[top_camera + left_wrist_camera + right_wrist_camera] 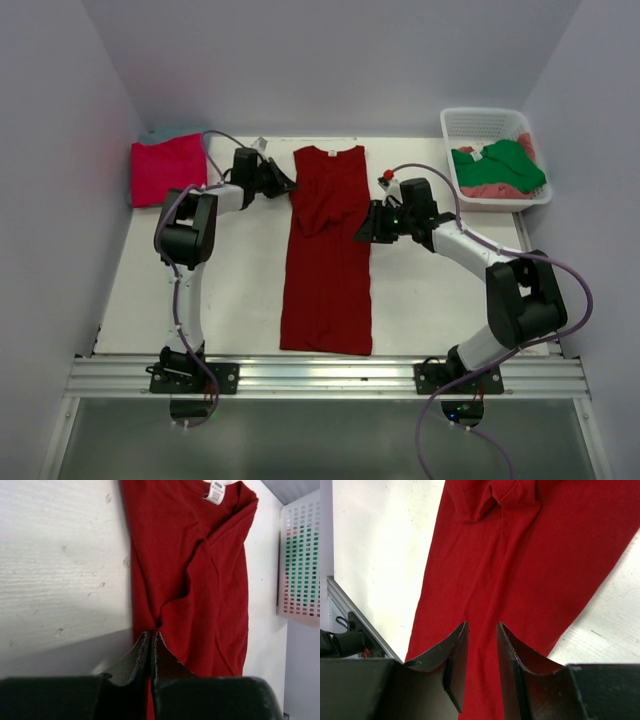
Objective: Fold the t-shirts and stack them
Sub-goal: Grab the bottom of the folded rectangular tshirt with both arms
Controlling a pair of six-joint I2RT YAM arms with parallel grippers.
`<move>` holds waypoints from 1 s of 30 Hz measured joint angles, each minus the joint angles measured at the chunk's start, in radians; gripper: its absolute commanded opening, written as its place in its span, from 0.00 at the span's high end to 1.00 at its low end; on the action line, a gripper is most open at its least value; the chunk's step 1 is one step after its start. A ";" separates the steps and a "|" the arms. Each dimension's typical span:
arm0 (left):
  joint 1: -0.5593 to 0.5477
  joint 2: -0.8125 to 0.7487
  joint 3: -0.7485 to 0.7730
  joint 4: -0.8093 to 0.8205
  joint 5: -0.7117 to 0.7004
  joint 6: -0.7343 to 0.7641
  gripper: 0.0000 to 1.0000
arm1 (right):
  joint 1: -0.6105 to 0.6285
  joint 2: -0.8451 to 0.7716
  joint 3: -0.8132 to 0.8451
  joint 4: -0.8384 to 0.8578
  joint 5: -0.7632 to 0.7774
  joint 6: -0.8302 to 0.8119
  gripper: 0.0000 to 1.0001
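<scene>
Our left gripper (151, 636): fingers pressed together. Our right gripper (481, 625): fingers slightly apart. Both elbows bent, wrists pointing toward each other.

The dark red t-shirt (327, 250) lay flat down the middle of the table (240, 300), so a gripper could pass over it. Bare table ran down both sides of the shirt, and the near part of each side was open. Farther back, the left gripper (288, 185) sat at the shirt's left edge and the right gripper (362, 232) at its right edge. Their arms crossed the bare strips there. A folded pink t-shirt (165, 170) filled the far left corner. A white basket (480, 113) with tall sides stood in the far right corner. Walls shut the table in on three sides.
</scene>
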 measured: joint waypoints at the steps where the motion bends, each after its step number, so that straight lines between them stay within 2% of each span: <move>1: 0.000 0.000 0.009 0.001 0.004 -0.004 0.97 | 0.000 0.000 0.000 0.000 0.000 -0.001 0.67; 11: -0.016 0.012 0.143 0.024 0.042 -0.024 0.96 | 0.000 0.005 0.000 -0.001 0.000 -0.002 0.68; 21: -0.022 0.178 0.372 0.029 0.053 -0.046 0.93 | 0.000 0.005 0.000 -0.018 0.009 -0.014 0.68; 30: -0.021 0.258 0.462 -0.009 0.000 -0.040 0.91 | -0.001 0.005 0.000 -0.024 0.026 -0.020 0.69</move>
